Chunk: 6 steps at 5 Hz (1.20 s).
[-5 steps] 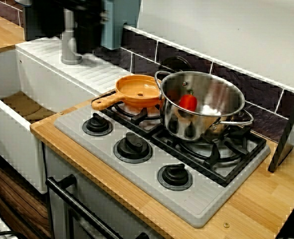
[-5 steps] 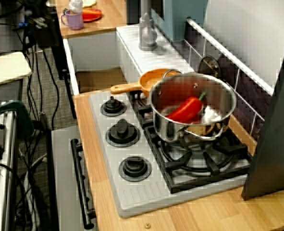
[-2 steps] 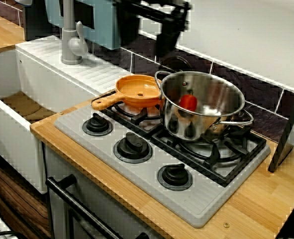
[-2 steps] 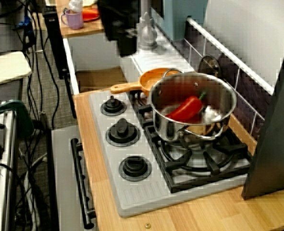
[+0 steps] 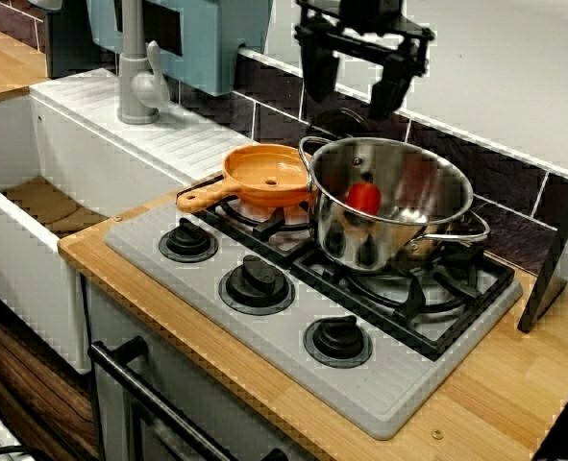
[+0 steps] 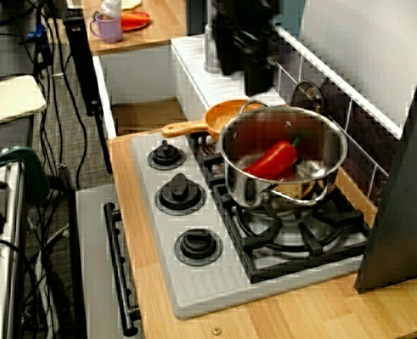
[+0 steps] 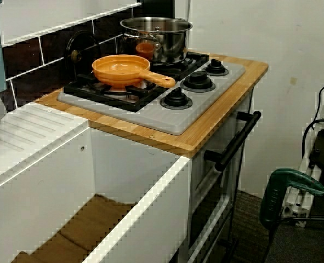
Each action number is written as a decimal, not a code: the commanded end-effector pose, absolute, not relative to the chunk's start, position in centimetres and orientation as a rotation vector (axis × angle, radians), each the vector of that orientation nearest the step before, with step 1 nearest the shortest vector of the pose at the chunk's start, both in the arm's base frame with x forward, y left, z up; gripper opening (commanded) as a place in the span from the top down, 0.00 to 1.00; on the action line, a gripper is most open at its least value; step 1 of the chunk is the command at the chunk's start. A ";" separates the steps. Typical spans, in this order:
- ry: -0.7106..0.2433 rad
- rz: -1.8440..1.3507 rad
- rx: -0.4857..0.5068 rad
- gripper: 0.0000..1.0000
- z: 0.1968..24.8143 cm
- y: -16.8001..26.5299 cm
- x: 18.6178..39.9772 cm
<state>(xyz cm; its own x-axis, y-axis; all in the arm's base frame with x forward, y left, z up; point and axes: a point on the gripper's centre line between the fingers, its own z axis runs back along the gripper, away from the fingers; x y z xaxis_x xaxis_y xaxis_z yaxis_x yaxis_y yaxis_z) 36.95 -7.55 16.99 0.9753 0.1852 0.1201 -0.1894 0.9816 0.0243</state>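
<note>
Jaws stood well apart and held nothing. In the view from the front of the hob, the gripper [image 5: 352,94] hung in the air above the steel pot [image 5: 353,248], right of the orange pan [image 5: 264,175]. Its two dark fingers [image 5: 314,77] pointed down before the tiled wall and touched neither vessel.

That view showed only the rounded top of the red pepper [image 5: 363,198] inside the pot. The view along the counter showed the pepper [image 6: 273,161] at full length, lying tilted on the pot's floor with its green stem toward the back. There the gripper [image 6: 245,60] was a dark blur, and its opening could not be read.

The pot stood on the rear right burner of the grey hob [image 5: 293,317], just beside the pan, whose handle pointed toward the sink.

The view from the sink end did not catch the gripper at all. It showed the open white sink [image 7: 151,181] beside the counter, the oven's black handle [image 7: 236,141], and a green power tool [image 7: 290,189] lying low by the wall.
</note>
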 end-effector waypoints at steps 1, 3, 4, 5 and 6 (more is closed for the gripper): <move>-0.167 0.215 0.021 0.00 16.5 -7.4 40.3; -0.166 0.222 0.022 0.00 15.5 -7.8 39.4; -0.166 0.226 0.014 0.00 15.4 -8.4 38.9; -0.170 0.237 0.014 0.00 15.0 -8.6 38.8; -0.168 0.236 0.020 0.00 14.5 -8.8 38.8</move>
<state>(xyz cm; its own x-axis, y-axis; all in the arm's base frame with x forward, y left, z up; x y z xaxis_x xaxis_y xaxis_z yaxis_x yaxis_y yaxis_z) 38.67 -8.85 11.42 0.9671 0.2367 0.0932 -0.2410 0.9698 0.0385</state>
